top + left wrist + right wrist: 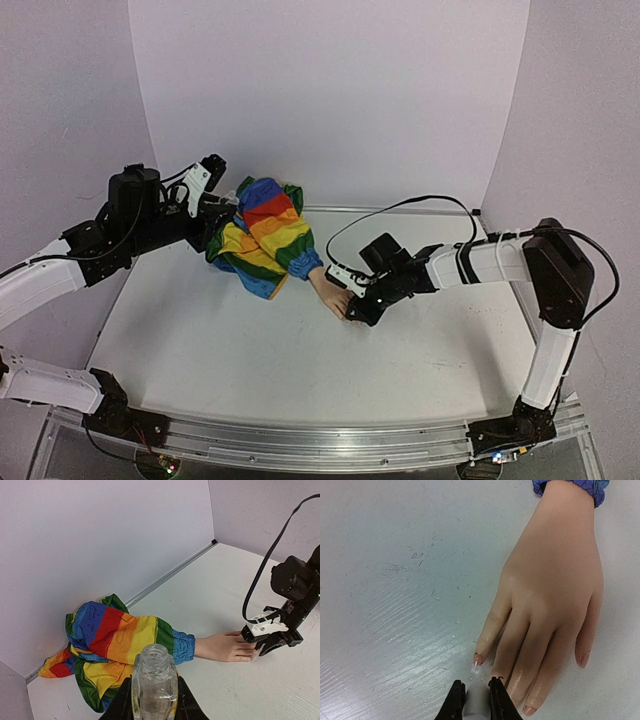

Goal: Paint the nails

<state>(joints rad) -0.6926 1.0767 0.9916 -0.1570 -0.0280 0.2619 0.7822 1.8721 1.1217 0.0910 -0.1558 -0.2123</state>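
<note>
**Right gripper** (476, 685): closed narrow on a white cap (477, 700), presumably the brush holder. A pale wisp, probably bristles, showed just beyond it. The gripper was lowered to the fingertips of the mannequin hand (550, 590), at the tip of the outermost finger on the wrist view's left.

**Nails** (478, 658): small and pinkish, at the fingertips, pointing toward the right arm. Three were visible from the right wrist, and the nearest lay just beside the wisp. Two fingertips were hidden behind the gripper. Gloss showed on the middle fingers. Whether any nail carried a full coat could not be told.

**Mannequin hand, mounting**: lay flat, palm down, near the middle of the tabletop (395, 580). Its wrist entered a rainbow-striped sleeve (265, 235) bunched toward the back wall.

**Left gripper** (154, 702): clamped on a clear bottle (155, 672), upright with its neck open. It was held beside the sleeve, well apart from the fingertips.

**Step in hand (judged)**: brushing a nail, with the brush at or about to meet the outer finger's tip.

**Next move (judged)**: a short, light stroke confined to the nail plate, then a sideways shift to the neighbouring fingertip. The brush would return to the bottle when dry.
</note>
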